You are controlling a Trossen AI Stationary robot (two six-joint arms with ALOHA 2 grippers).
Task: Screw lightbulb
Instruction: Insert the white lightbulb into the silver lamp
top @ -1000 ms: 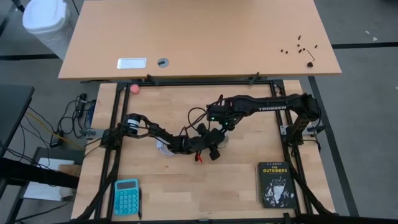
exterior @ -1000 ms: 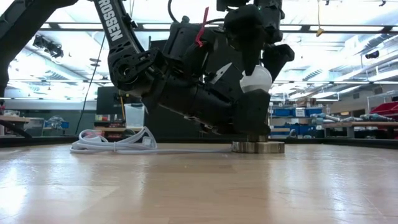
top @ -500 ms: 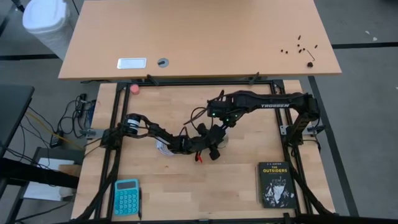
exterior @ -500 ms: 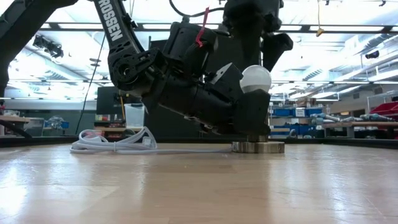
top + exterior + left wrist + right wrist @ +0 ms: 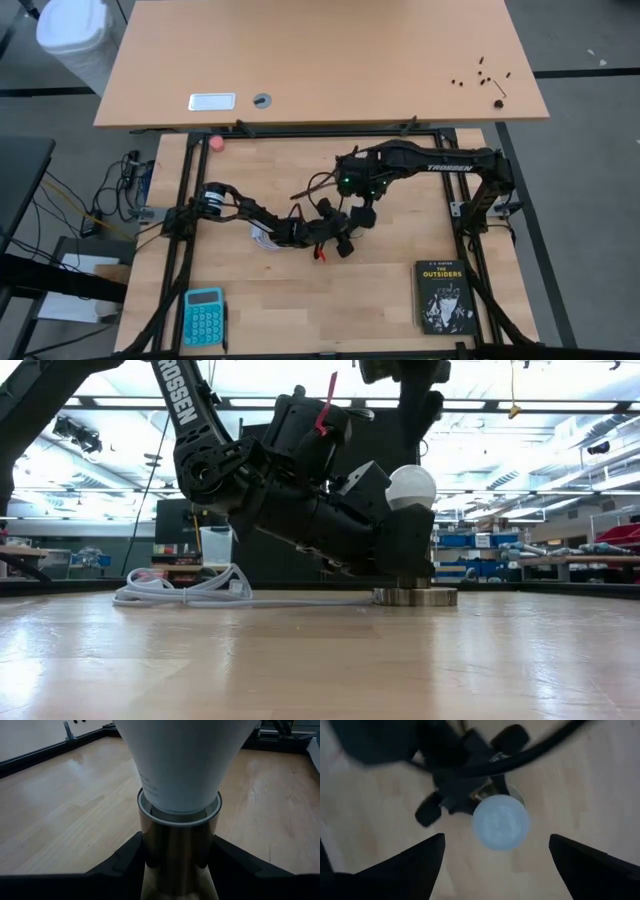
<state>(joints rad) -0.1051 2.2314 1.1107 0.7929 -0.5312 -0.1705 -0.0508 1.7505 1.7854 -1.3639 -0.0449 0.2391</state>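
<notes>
the right gripper (image 5: pixel 492 865) has lifted off the lightbulb (image 5: pixel 411 487), jaws apart above it. the bulb stands in the socket (image 5: pixel 414 596) on the table (image 5: pixel 320 660), whose neck the left gripper (image 5: pixel 177 865) clamps. likely a regrasp between turns.

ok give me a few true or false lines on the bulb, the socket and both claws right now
1. The lightbulb stands upright in the socket. True.
2. The right claw is shut on the bulb. False: it is open above it, not touching.
3. The left claw is clamped on the socket's metal neck. True.
4. The white cord lies coiled on the table. True.
5. The book lies beside the calculator. False: they are at opposite sides.
</notes>
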